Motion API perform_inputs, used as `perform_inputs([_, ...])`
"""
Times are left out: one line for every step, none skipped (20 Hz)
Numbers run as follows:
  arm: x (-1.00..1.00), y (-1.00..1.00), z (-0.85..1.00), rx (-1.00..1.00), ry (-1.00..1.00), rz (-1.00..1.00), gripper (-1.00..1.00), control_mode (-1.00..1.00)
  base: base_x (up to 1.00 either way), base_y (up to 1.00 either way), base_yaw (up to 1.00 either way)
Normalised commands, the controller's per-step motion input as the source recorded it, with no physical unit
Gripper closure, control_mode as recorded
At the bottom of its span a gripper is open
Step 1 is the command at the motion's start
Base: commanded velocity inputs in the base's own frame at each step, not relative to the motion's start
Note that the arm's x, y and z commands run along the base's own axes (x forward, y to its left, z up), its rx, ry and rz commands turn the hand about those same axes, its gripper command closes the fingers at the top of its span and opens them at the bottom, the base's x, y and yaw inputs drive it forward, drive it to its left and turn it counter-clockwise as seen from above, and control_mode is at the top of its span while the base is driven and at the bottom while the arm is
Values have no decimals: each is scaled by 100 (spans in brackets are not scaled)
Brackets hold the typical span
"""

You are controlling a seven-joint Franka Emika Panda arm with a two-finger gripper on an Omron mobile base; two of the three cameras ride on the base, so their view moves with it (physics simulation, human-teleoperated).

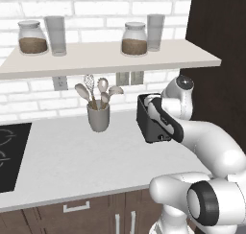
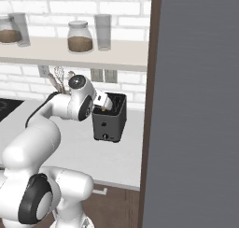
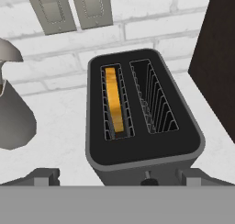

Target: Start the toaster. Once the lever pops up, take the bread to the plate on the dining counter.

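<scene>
Hand view looks down at a slant on the toaster point(image 3: 144, 117), a dark boxy one with two long slots in its top. The left slot holds the bread point(image 3: 115, 99), a thin yellow-orange slice standing on edge deep between the wire guides; the right slot shows bare wire and nothing else. A small round knob point(image 3: 148, 181) sits low on the near narrow face. The gripper point(image 3: 118, 177) hangs above that near end with its jaws spread wide, one dark tip to each side of the toaster's front, clamped on nothing. Whether either tip touches the casing I cannot quite tell from this angle.

From the left base view, the toaster point(image 1: 150, 120) stands on the white worktop point(image 1: 72, 156) close to the dark panel at the right, partly covered by the arm's wrist. Well to its left stands a grey utensil cup point(image 1: 98, 117) filled with pale spoons and a whisk, their heads fanning out above the rim. On the shelf point(image 1: 105, 58) above are two lidded glass jars point(image 1: 32, 37) with a brown fill in the lower part, and beside each a tall glass point(image 1: 55, 34) that looks clear. A black hob point(image 1: 9, 154) lies at the worktop's left edge.

In the right base view a speck of orange shows at the toaster's point(image 2: 109, 119) top, just under the hand.
</scene>
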Motion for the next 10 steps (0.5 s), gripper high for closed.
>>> perform_inputs([0, 0, 0, 0, 0, 0, -100, -100, 0, 0, 0])
perform_inputs([0, 0, 0, 0, 0, 0, -100, -100, 0, 0, 0])
perform_inputs([0, 0, 0, 0, 0, 0, -100, -100, 0, 0, 0])
perform_inputs([0, 0, 0, 0, 0, 0, -100, -100, 0, 0, 0])
perform_inputs([0, 0, 0, 0, 0, 0, -100, -100, 0, 0, 0])
perform_inputs([0, 0, 0, 0, 0, 0, -100, -100, 0, 0, 0])
perform_inputs([0, 0, 0, 0, 0, 0, -100, -100, 0, 0, 0])
perform_inputs([0, 0, 0, 0, 0, 0, -100, -100, 0, 0, 0])
perform_inputs([0, 0, 0, 0, 0, 0, -100, -100, 0, 0, 0])
perform_inputs([0, 0, 0, 0, 0, 0, -100, -100, 0, 0, 0])
